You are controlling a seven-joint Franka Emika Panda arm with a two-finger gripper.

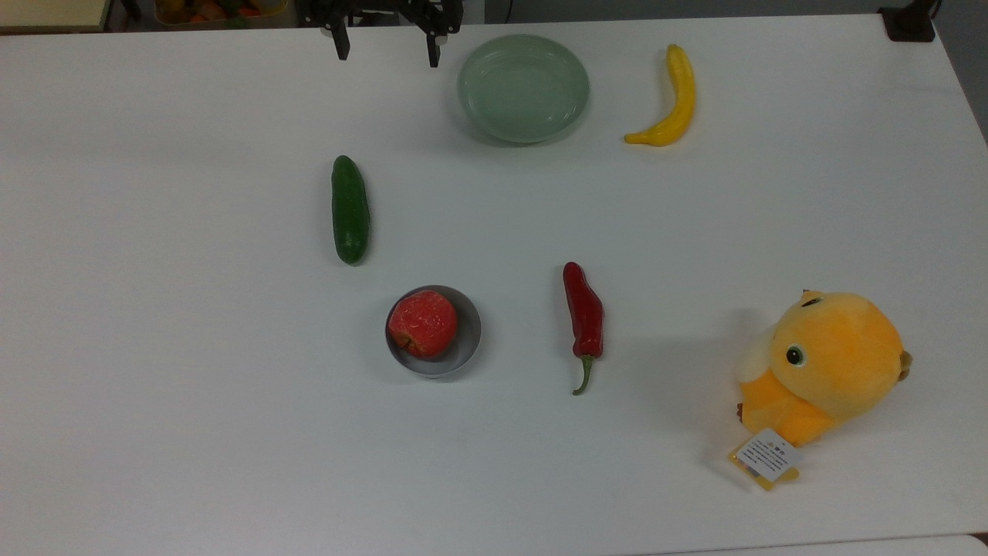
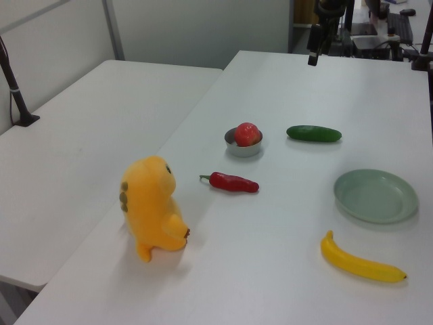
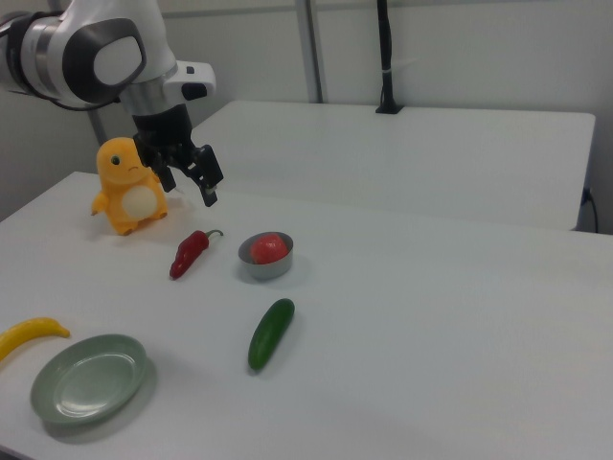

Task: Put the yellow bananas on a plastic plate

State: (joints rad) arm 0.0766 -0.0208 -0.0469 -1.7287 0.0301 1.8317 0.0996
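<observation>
One yellow banana (image 1: 673, 100) lies flat on the white surface (image 1: 193, 347), curved, just beside the pale green plastic plate (image 1: 523, 87) on the top view's right, not touching it. In the left view the banana (image 2: 361, 261) sits nearer the camera than the plate (image 2: 375, 195); in the right view the banana (image 3: 29, 335) is at the left edge, above the plate (image 3: 89, 379). Plate has nothing on it.

Further out: dark green cucumber (image 1: 350, 209) lies to the plate's lower left in the top view, well apart from it. Below it, a small grey metal bowl (image 1: 468, 340) holds a red apple (image 1: 422, 323). Red chili pepper (image 1: 584, 316) lies to the bowl's right in the top view, green stem pointing toward the bottom edge. Orange plush toy (image 1: 822, 364) w/ a paper tag (image 1: 766, 455) sits near the top view's lower right corner.

End effector (image 1: 386, 48) hangs at the top view's upper edge, left of the plate, above the surface; its two black fingers (image 1: 341, 42) are apart w/ nothing between them. In the right view the end effector (image 3: 188, 182) hangs from the white arm (image 3: 96, 57), in front of the plush toy (image 3: 129, 187). Well apart from the banana.
</observation>
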